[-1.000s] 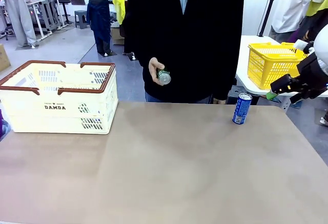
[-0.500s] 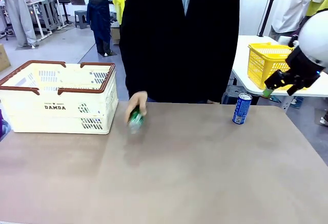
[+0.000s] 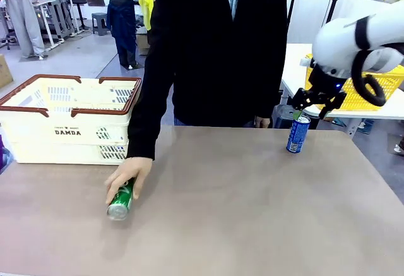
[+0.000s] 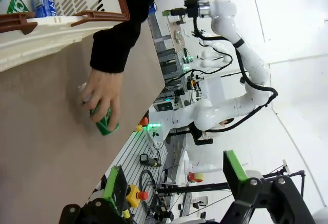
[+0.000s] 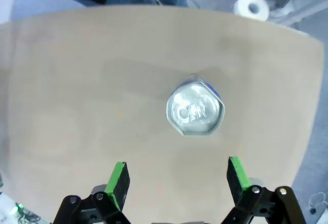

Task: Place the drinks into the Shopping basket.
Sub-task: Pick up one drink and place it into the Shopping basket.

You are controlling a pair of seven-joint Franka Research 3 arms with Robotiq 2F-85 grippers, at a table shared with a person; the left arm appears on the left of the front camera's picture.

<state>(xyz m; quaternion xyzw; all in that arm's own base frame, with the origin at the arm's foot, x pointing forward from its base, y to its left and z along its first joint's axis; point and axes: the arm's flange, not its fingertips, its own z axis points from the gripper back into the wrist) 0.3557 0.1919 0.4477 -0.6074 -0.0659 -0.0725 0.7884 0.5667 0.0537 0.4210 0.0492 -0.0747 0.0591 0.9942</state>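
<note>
A green can (image 3: 120,201) lies on its side on the table, left of middle, with the person's hand (image 3: 130,174) resting on it. In the left wrist view the same green can (image 4: 106,125) sits under that hand (image 4: 100,93). A blue can (image 3: 297,134) stands upright at the far right. My right gripper (image 3: 310,113) hangs open just above it, and from the right wrist the blue can's silver top (image 5: 195,110) shows slightly ahead of the gap of the right gripper (image 5: 178,175). The cream Shopping basket (image 3: 69,131) stands at the far left. My left gripper (image 4: 174,183) is open, holding nothing.
A yellow mesh basket (image 3: 388,93) sits on a side table behind my right arm. Inside the Shopping basket (image 4: 66,21) I see a blue can (image 4: 43,1) and a green-and-white item (image 4: 13,1). The person stands at the far table edge.
The person's hand brought the green can down from chest height and laid it on the table near the basket. My right arm swung left, over the blue can.
</note>
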